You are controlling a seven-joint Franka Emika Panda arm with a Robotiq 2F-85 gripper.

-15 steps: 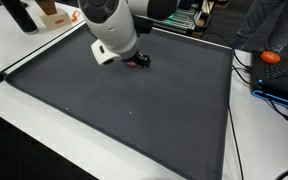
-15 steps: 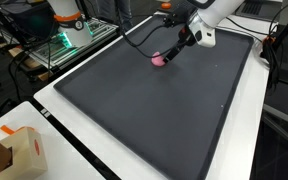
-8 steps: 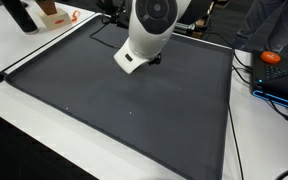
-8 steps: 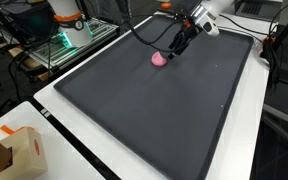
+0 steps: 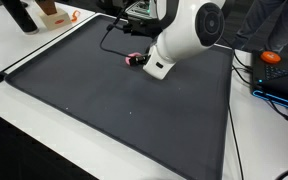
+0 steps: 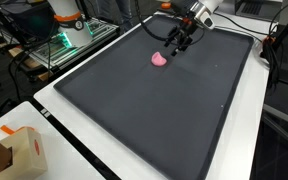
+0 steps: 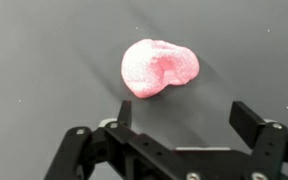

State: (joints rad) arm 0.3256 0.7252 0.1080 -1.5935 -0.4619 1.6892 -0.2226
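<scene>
Dark grey mat [image 6: 134,110] covers the white table [image 6: 64,125] almost edge to edge, and up near its far end hangs the gripper [image 6: 174,46], jaws spread wide with nothing between them. Look at the wrist view: both fingers [image 7: 246,118] stand well apart, and the pink lump [image 7: 160,67] lies on the mat just ahead of them, untouched. Both exterior views put that pink lump just beside the gripper, toward the mat's back edge. Off the mat, a cardboard box [image 6: 19,150] sits on the near corner, and an orange object [image 5: 272,57] rests at the table's side.
</scene>
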